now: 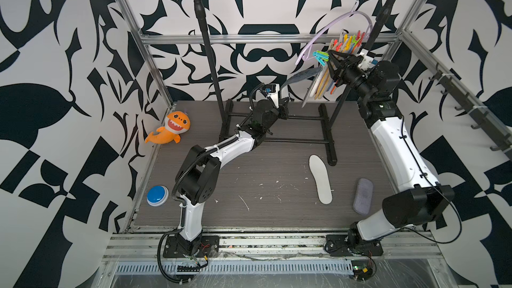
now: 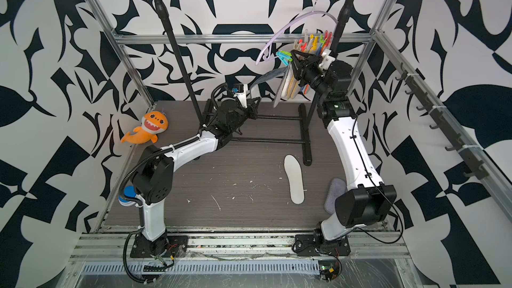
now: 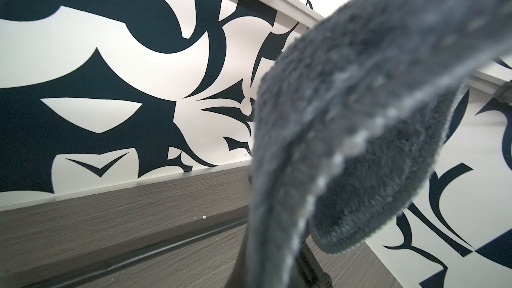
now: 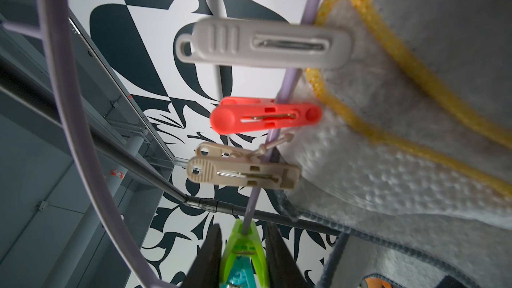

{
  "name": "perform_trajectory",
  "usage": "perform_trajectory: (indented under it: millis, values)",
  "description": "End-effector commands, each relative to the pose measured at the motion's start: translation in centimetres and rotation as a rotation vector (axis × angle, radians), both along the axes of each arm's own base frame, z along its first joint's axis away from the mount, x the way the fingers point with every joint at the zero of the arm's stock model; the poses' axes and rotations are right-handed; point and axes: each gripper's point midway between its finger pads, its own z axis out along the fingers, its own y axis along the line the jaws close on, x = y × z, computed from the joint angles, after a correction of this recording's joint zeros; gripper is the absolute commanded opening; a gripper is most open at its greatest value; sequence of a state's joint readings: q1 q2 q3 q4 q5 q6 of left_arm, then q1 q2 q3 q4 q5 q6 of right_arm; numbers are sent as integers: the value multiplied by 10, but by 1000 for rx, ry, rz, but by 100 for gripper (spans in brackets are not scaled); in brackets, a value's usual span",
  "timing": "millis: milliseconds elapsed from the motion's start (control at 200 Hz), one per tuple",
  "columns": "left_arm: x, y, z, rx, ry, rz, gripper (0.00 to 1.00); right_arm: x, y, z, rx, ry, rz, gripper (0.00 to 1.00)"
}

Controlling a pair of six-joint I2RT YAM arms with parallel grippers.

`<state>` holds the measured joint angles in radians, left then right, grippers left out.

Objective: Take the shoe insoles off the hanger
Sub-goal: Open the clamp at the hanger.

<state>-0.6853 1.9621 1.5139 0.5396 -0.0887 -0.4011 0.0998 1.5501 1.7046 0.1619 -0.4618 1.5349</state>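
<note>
Right wrist view: right pincer (image 4: 243,227) is set narrow on the green peg (image 4: 243,247), with one finger pressed to each side. The hanger (image 4: 58,78) bar is run straight ahead of the tips, with further pegs (image 4: 266,117) lined up beyond. Pegged insoles (image 1: 318,85) are seen hung just below and beside this pincer in a top view. Left pincer (image 1: 284,102) is clamped on the dark grey-blue insole (image 1: 303,76), which is stretched up from it toward the pegs; whether that far end is pegged cannot be told. One white insole (image 1: 320,180) is laid on the table (image 1: 249,211), well below both pincers.
</note>
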Motion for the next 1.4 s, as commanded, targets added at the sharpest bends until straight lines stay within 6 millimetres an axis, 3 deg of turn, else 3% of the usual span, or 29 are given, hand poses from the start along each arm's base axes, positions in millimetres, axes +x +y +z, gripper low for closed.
perform_trajectory:
  millis: [0, 120, 395, 725, 1005, 1225, 1395]
  values:
    - [-8, 7, 23, -45, -37, -6, 0, -16, -2, 32, -6, -106, -18, 30]
    - [-9, 8, 21, -43, -35, -7, 0, -17, -3, 31, -7, -104, -19, 33]
    - [-16, 18, 15, -13, -39, 12, 0, -34, -9, 28, -78, -98, -57, 61]
    - [-34, 39, 6, 45, -51, 40, 0, -76, -39, 20, -154, -103, -169, 66]
    - [-62, 56, -1, 162, -100, 48, 0, -120, -48, -12, -340, -73, -153, 66]
    - [-99, 53, -9, 334, -197, 27, 0, -153, -34, -54, -490, -55, -52, 69]
    - [-125, 49, -15, 412, -245, -15, 0, -164, -20, -93, -464, -1, 60, 73]
